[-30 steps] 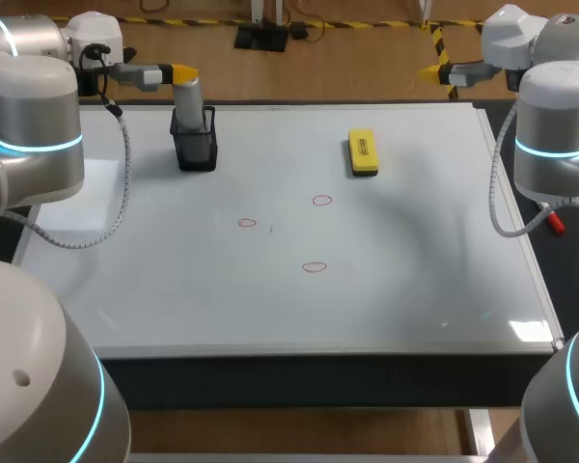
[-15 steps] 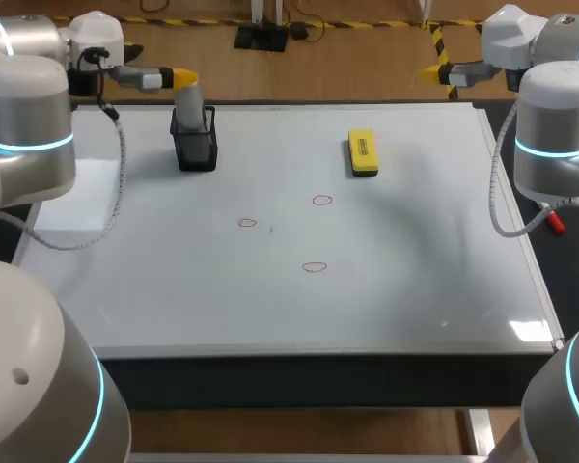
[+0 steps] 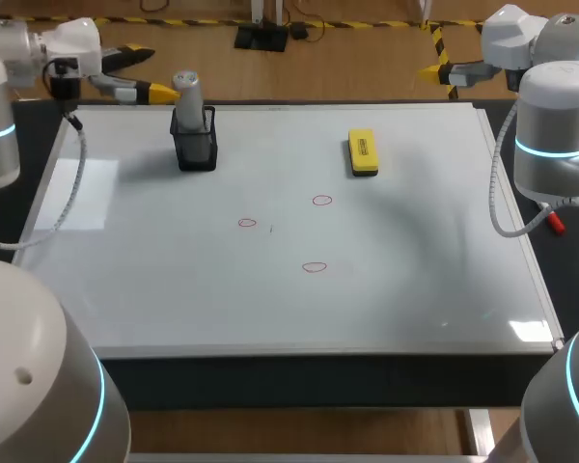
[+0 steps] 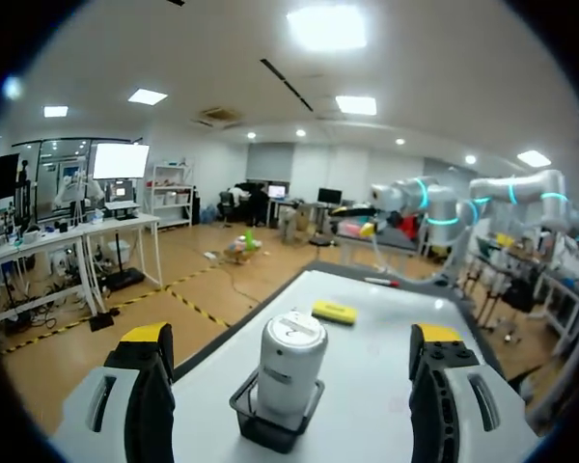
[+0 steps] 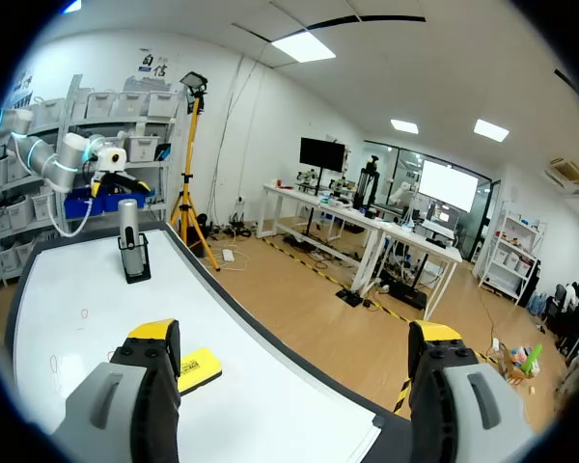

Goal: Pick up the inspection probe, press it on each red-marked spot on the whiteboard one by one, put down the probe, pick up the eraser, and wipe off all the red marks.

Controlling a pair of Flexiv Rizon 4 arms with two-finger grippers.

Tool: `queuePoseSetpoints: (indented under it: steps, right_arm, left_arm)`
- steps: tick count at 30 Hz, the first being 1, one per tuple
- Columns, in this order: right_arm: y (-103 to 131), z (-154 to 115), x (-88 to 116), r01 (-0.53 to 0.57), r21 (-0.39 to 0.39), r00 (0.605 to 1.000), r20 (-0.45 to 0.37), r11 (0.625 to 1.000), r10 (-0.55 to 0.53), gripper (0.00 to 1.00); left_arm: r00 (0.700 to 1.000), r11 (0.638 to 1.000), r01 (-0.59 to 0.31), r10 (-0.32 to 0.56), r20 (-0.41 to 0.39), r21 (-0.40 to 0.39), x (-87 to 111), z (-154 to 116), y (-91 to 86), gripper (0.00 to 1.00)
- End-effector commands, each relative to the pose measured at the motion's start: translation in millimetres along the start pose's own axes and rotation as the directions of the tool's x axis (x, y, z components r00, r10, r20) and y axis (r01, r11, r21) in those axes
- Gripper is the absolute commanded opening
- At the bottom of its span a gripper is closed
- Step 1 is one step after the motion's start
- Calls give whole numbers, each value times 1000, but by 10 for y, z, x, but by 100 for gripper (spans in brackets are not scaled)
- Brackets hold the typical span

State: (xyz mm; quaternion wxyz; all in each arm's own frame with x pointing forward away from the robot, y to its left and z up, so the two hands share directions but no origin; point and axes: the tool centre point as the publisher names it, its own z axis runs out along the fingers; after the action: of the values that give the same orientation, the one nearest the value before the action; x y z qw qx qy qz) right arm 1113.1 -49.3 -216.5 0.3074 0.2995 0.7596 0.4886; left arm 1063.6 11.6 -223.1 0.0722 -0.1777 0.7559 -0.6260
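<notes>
LINING UP THE PICKUP: The left gripper (image 3: 149, 75), its yellow-tipped fingers spread wide, hovers at the far left corner of the white rectangular whiteboard (image 3: 415, 280). It is just beside the grey cylindrical inspection probe (image 3: 186, 95), which stands upright in a small black mesh holder (image 3: 196, 149). Nothing is gripped yet. In the left wrist view the probe sits ahead of the fingers and roughly centred between them, so the approach looks well aligned. A clean grasp likely calls for a level advance until both pads flank the probe's upper body above the holder's rim. A firm close and a straight lift should then keep the holder from being dragged or tipped. Three small red circles (image 3: 314, 267) sit mid-board, and the yellow block eraser (image 3: 363, 152) lies nearer the far edge. The right gripper (image 3: 434, 69), fingers also apart and empty, hangs off the board's far right corner, well apart from everything.
</notes>
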Motion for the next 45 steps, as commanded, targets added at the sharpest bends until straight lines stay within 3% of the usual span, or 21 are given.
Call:
queuePoseSetpoints:
  steps: [1,11,20,45]
  right_arm:
    - [1,1,-5,0,2,1000,-1,1000,0,100]
    - [1,1,-5,0,2,1000,-1,1000,0,100]
    - [1,1,-5,0,2,1000,-1,1000,0,100]
    - [1,1,-5,0,2,1000,-1,1000,0,100]
  left_arm:
    - [942,998,3,16,-336,55,-107,103,91,100]
    - [887,984,18,66,-457,178,-85,259,211,100]
    - [875,979,31,70,-480,200,-99,436,281,100]
    - [888,979,56,41,-459,196,-36,824,326,100]
